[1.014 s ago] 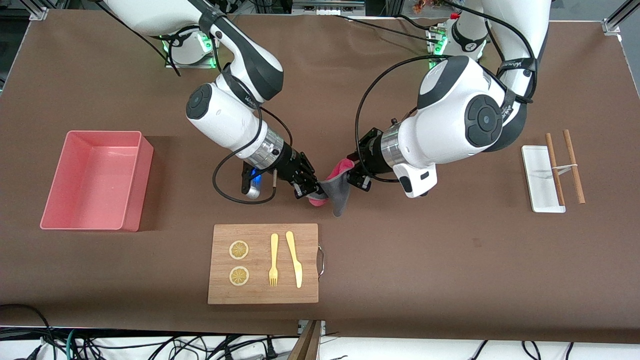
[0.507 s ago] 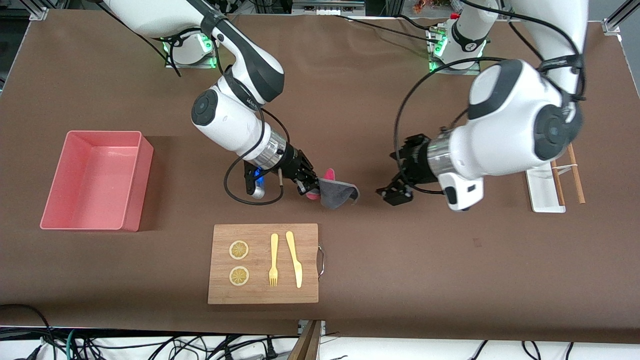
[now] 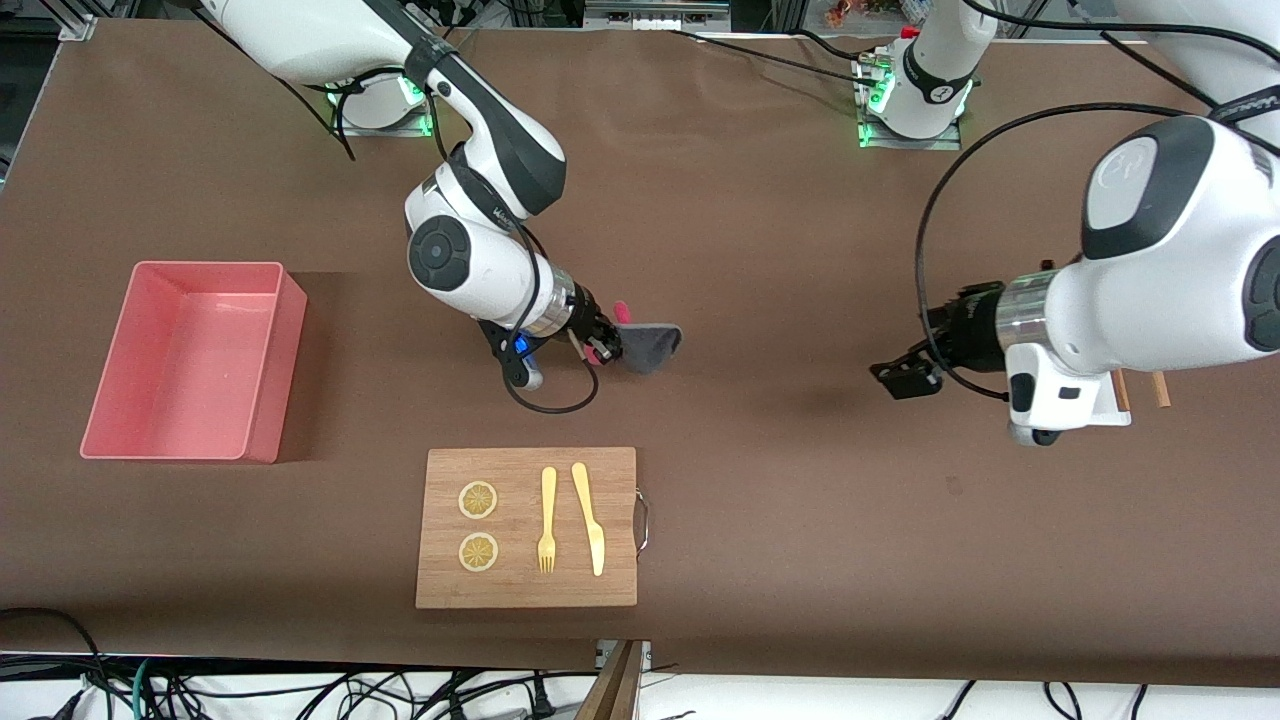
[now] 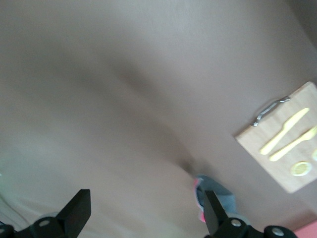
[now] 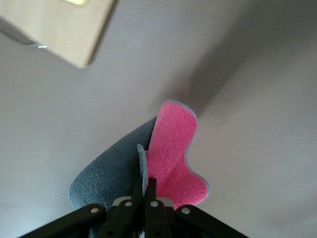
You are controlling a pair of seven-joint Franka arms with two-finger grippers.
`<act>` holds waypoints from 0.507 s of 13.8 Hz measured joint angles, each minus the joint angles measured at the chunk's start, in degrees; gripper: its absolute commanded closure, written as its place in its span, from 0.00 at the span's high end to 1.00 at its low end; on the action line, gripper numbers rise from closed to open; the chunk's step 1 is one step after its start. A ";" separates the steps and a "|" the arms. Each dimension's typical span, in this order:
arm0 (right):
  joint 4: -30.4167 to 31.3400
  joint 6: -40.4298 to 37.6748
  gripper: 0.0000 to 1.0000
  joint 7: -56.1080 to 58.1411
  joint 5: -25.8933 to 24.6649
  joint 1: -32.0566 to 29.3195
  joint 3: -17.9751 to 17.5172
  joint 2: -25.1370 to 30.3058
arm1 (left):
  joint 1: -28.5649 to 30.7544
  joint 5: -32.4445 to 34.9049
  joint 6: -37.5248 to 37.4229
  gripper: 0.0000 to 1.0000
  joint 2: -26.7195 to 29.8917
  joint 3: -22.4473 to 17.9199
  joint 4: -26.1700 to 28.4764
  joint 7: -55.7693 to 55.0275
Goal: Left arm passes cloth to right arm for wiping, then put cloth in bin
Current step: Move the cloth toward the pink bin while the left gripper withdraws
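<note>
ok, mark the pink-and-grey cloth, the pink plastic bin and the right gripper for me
pink-and-grey cloth (image 3: 648, 345): front view, grey face.
pink rectangular plastic bin (image 3: 290, 372): front view, side wall toward the board.
right gripper (image 5: 144, 191): right wrist view, where the shut fingertips pinch the cloth.

Bare table between cutting board (image 3: 527, 527) and bin (image 3: 190, 360), gripper can pass. 2 lemon slices, fork (image 3: 547, 520), knife (image 3: 589, 517) lie on the board. Wide bare stretch from board toward left arm's end.

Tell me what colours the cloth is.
The cloth is magenta-pink on one face, grey on the other; the right wrist view shows it best.
</note>
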State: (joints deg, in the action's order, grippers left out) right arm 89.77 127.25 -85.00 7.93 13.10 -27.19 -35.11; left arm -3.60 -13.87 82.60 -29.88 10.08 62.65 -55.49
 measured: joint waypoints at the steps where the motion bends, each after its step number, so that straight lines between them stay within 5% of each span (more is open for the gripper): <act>1: 1.27 -0.99 0.00 0.84 -0.87 0.00 0.45 -0.09 | 0.69 2.11 -0.83 1.00 0.45 0.00 -0.01 4.95; 7: 6.08 -7.07 0.00 10.97 -2.33 -0.15 5.48 -0.63 | 5.37 11.24 -2.65 1.00 1.61 -0.14 0.12 34.75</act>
State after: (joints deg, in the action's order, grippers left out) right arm 95.85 120.18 -74.03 5.61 12.96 -21.71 -35.74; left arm 1.77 -2.63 79.96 -28.27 9.94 62.77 -20.74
